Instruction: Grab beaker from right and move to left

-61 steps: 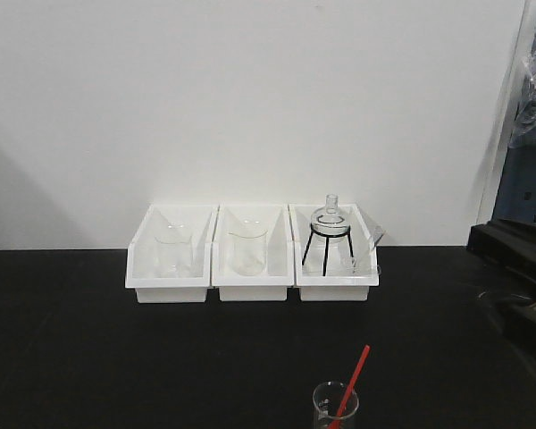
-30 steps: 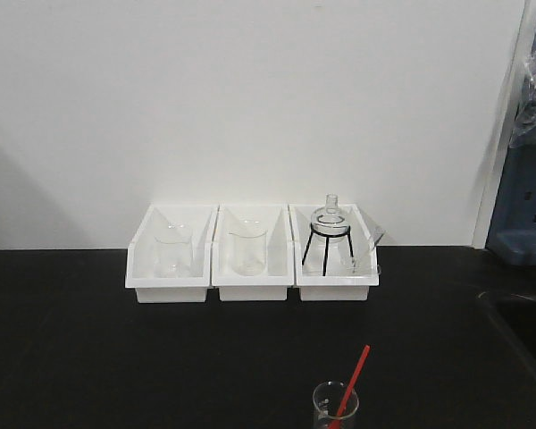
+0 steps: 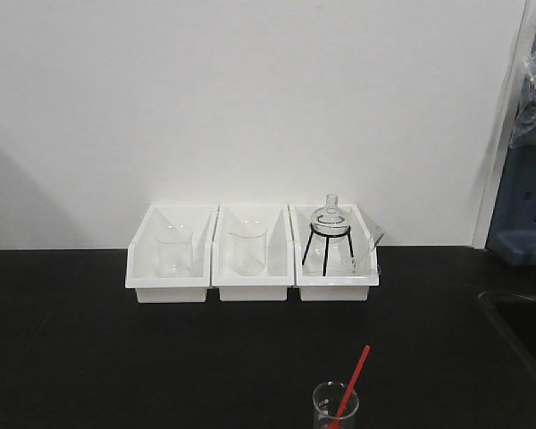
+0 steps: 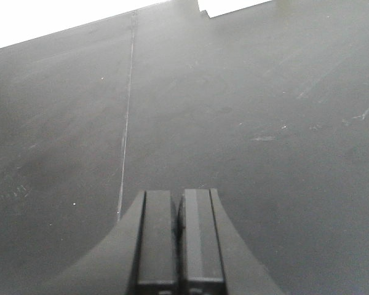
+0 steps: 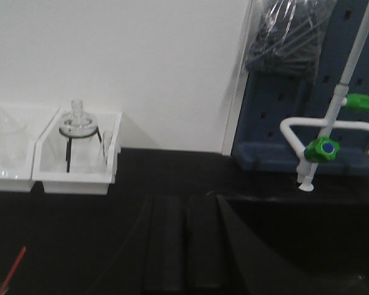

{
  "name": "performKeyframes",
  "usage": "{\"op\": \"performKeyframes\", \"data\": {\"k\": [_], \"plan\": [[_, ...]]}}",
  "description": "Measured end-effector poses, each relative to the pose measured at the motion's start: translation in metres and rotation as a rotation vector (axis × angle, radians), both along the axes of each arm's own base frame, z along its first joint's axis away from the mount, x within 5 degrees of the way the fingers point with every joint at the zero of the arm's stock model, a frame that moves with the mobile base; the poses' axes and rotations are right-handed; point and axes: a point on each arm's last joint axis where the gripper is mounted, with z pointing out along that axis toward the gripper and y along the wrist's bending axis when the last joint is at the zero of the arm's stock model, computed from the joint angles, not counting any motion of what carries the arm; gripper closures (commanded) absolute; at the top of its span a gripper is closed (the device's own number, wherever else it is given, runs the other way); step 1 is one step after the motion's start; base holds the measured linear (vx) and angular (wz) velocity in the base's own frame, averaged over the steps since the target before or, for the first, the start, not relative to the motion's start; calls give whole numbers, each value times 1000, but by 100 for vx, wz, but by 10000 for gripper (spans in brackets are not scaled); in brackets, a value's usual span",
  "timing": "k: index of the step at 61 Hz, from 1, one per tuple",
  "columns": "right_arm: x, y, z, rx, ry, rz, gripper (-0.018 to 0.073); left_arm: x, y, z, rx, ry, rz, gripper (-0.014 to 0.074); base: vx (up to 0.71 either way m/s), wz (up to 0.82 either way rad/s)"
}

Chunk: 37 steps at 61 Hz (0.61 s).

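A small glass beaker (image 3: pixel 336 407) holding a red stirring stick (image 3: pixel 352 382) stands alone at the near edge of the black tabletop (image 3: pixel 116 357), well in front of three white trays (image 3: pixel 252 288). The left tool (image 4: pixel 179 246) and right tool (image 5: pixel 185 246) hang empty, fingers pressed together, neither near the beaker.

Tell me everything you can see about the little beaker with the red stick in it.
The beaker is small, clear glass, standing upright on the black table at the front view's bottom edge, which cuts off its base. A thin red stirring stick leans out up and right. Nothing grips it; it stands apart from the white trays behind.
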Motion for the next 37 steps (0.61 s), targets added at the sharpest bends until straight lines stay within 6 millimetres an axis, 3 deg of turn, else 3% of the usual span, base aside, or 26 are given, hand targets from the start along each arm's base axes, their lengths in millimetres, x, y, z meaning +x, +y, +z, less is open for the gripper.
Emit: {"op": "performKeyframes", "data": {"k": [10, 20, 28, 37], "plan": [[-4, 4, -1, 49, 16, 36, 567, 0, 0, 0, 0, 0, 0, 603, 0, 0], [-31, 7, -8, 48, -53, 119, 567, 0, 0, 0, 0, 0, 0, 603, 0, 0], [-55, 10, -43, 38, -114, 181, 567, 0, 0, 0, 0, 0, 0, 603, 0, 0], [-77, 8, -105, 31, -126, 182, 567, 0, 0, 0, 0, 0, 0, 603, 0, 0]]}}
